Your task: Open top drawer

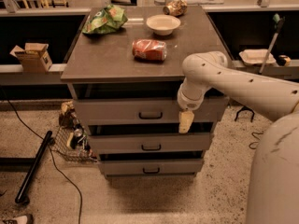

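Note:
The top drawer is a wide light-grey front with a small black bar handle at its centre, just under the cabinet top. It stands slightly out from the frame, with a dark gap above it. My gripper hangs from the white arm in front of the drawer's right part, to the right of the handle and a little below it. Its pale fingers point down.
Two shallower grey drawers sit below. On the cabinet top lie a red can, a white bowl, a green bag and a crumpled item. A wire basket and black pole are on the floor at left.

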{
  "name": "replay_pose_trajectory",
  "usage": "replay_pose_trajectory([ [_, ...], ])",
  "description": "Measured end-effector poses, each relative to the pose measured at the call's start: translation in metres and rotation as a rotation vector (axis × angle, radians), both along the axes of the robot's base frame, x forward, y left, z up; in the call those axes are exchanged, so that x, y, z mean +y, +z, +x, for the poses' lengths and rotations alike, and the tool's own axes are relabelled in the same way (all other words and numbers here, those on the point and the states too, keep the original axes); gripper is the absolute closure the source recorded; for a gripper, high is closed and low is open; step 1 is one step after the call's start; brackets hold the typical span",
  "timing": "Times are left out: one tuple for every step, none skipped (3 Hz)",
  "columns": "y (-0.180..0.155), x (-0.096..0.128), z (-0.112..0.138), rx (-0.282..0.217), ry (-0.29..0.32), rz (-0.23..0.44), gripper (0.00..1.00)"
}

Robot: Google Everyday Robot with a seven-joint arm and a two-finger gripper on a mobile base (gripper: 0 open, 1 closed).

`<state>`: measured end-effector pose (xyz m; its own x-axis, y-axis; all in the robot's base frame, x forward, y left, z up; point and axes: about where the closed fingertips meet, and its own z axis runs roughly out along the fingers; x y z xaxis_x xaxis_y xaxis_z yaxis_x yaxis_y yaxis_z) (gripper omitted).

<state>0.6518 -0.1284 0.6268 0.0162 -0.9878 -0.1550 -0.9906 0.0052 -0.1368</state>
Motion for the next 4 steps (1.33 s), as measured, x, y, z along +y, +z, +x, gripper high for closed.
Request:
replay_pose_trajectory([
  [0.006, 0.002, -0.004, -0.006, -0.016, 0.014, 0.41],
  [0.012, 0.003, -0.01, -0.012, -0.031, 0.032, 0.64],
  [0.026, 0.007, -0.02, -0.029, -0.028, 0.049, 0.87],
  [0.025, 0.006, -0.02, -0.029, -0.028, 0.049, 0.87],
])
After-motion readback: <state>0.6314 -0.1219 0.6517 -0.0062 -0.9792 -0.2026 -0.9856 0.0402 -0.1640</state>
